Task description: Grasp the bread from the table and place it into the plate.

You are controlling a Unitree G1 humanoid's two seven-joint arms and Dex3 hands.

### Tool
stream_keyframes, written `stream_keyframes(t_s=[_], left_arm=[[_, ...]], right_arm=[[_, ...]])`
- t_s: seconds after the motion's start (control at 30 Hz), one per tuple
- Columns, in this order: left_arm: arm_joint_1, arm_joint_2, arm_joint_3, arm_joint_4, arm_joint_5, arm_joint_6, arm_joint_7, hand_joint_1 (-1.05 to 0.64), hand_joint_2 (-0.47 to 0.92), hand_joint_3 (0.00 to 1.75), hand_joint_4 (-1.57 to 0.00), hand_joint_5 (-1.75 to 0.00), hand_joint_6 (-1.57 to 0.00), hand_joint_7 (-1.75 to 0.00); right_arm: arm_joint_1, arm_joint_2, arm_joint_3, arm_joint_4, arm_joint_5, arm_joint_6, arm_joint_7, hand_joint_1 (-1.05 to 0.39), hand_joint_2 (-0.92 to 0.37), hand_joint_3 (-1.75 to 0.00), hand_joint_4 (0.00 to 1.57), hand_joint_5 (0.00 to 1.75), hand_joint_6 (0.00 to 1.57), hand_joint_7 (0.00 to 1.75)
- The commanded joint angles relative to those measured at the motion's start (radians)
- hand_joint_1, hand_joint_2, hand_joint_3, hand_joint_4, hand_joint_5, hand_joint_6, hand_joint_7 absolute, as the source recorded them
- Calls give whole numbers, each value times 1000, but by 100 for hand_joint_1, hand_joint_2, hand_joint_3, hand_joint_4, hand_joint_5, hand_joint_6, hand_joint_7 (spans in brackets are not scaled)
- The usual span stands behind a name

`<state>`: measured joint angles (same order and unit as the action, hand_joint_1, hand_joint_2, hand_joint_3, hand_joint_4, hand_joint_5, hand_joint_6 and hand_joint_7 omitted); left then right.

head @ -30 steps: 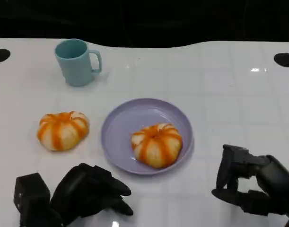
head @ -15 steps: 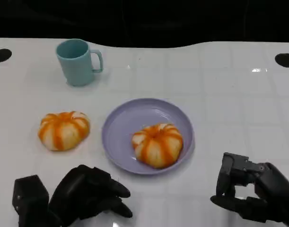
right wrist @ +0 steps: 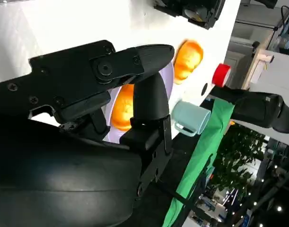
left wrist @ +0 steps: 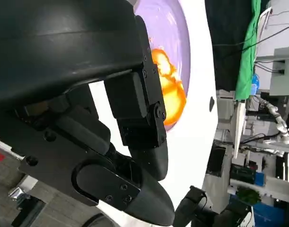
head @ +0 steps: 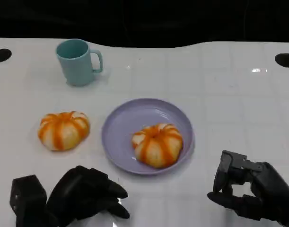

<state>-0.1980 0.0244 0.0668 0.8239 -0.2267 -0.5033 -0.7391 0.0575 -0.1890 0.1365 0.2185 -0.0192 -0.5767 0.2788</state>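
One orange-striped round bread (head: 157, 144) lies in the lilac plate (head: 117, 124) at the table's middle. A second, similar bread (head: 64, 130) sits on the white table to the plate's left. My left hand (head: 85, 195) is low at the near edge, in front of that second bread, fingers loosely bent and holding nothing. My right hand (head: 250, 191) hovers near the front right of the plate, thumb and fingers closed and empty. The left wrist view has the plated bread (left wrist: 170, 85) beyond the fingers (left wrist: 144, 142). The right wrist view catches both the plated bread (right wrist: 123, 109) and the loose bread (right wrist: 189, 54).
A teal mug (head: 78, 61) stands at the back left, handle to the right; it appears again in the right wrist view as the mug (right wrist: 189, 118). Dark round holes mark the table's far corners (head: 284, 59). Bare white table lies to the right of the plate.
My right hand has drawn back a little toward the near edge, away from the plate. My left hand has shifted slightly. Both breads, plate and mug stayed put.
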Motion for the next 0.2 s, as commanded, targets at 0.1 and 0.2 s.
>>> stream_keyframes(t_s=[0.1, 0.2], left_arm=[[-20, 22, 11, 30, 2, -32, -4, -105, 80, 1, -157, -21, -156, 0], [-26, 23, 16, 39, -4, -29, -12, -105, 80, 1, -157, -22, -156, -1]], right_arm=[[-12, 7, -15, 28, -6, -29, -8, -37, -92, -10, 84, 175, 65, 175], [-16, 9, -16, 29, -2, -29, -5, -36, -92, -10, 84, 175, 64, 175]])
